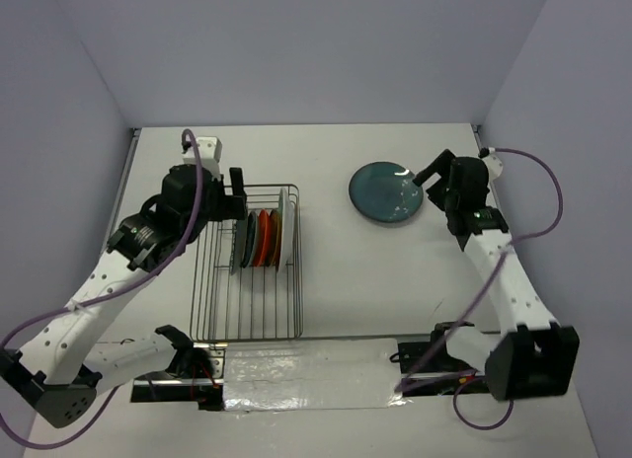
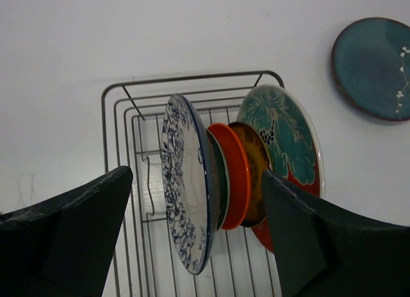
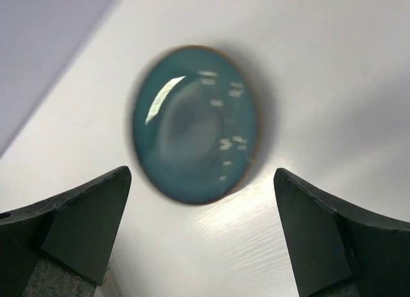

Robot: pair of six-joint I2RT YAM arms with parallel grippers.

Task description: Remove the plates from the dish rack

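The left gripper point(image 2: 195, 178), jaws spread wide and empty, hangs over the plates point(image 2: 234, 175) standing on edge at the far end of the dish rack point(image 2: 112, 118). They look stiff, glazed, slippery and breakable (ceramic, I judge), so they are best pinched at the upper rim, with the blue-floral plate point(image 2: 186, 188) first. I count five racked. One teal plate point(image 3: 192, 127) lies flat on the table point(image 1: 395, 280), far right, below the equally wide-open right gripper point(image 3: 202, 175).
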